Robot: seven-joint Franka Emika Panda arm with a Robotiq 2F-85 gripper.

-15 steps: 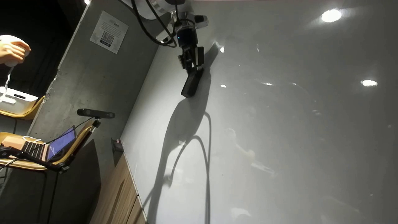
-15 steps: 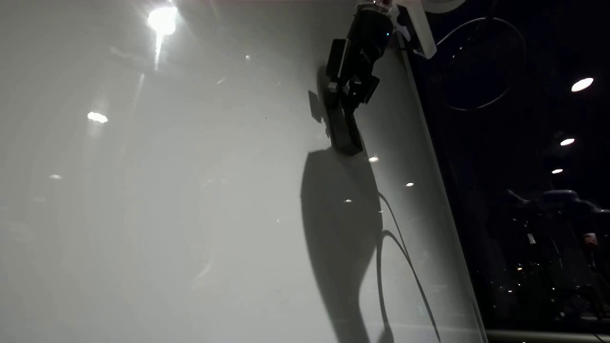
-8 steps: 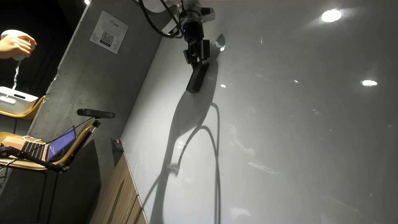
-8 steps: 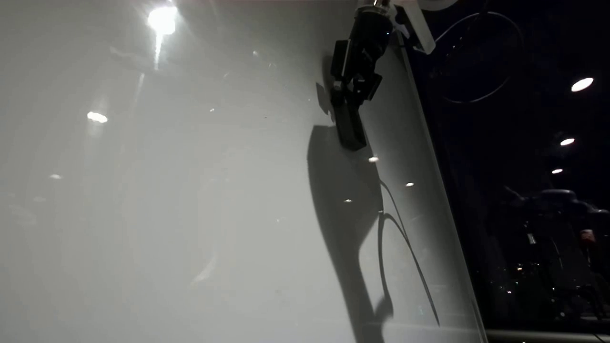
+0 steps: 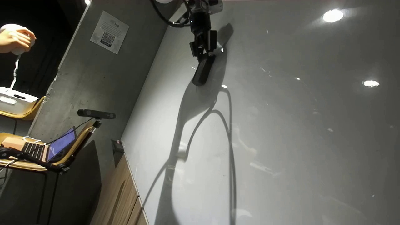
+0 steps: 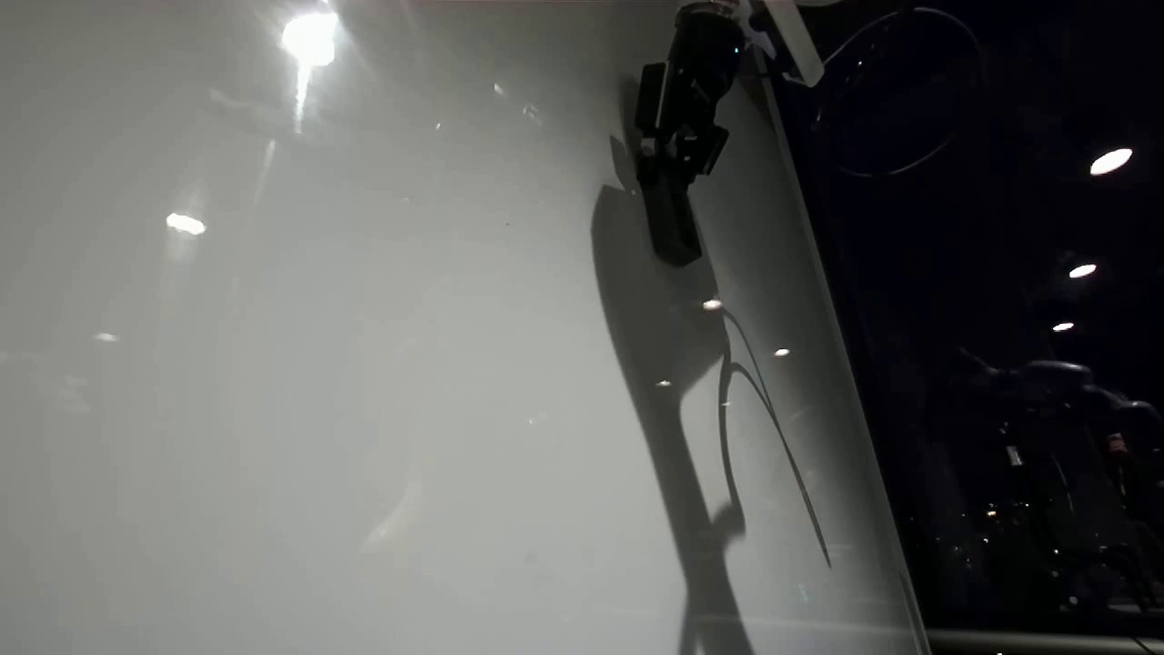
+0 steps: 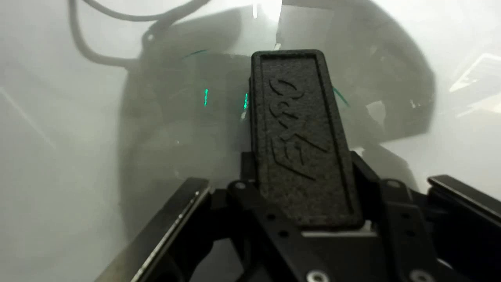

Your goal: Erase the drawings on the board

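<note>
The black, jointed, two-fingered, metallic-looking gripper (image 7: pixel 305 168) is holding a charcoal, oblong, felt-like eraser block (image 7: pixel 295 113), its jaws standing only the block's width apart and bearing on both long sides. They are clasping the rear part, so the front is projecting beyond them; this is probably giving the rubbing face reach while sparing the gripper from scraping the large, glossy white board (image 5: pixel 287 187). The engraved side is showing in the wrist view, so the wiping side is presumably facing the board. In both exterior views the block is pointing from the gripper toward about six o'clock; whether it is touching the board or hanging just off it, I cannot tell.

In the wrist view the thin-lined green marker drawing (image 7: pixel 206 97) is lying ahead of the gripper, inside the soft-edged grey arm shadow (image 7: pixel 164 156). One upright dash (image 7: pixel 245 101) is sitting just beside the block, between ten and eleven o'clock from the jaws; a second dash (image 7: pixel 206 98) is lying farther out, near ten. A fainter curved stroke (image 7: pixel 197 52) is showing beyond both, at half past ten, and a slanting stroke (image 7: pixel 340 96) is peeping past the block's opposite edge, at one. With these showing, the erasing is looking unfinished. In both exterior views the lines are not showing clearly.
</note>
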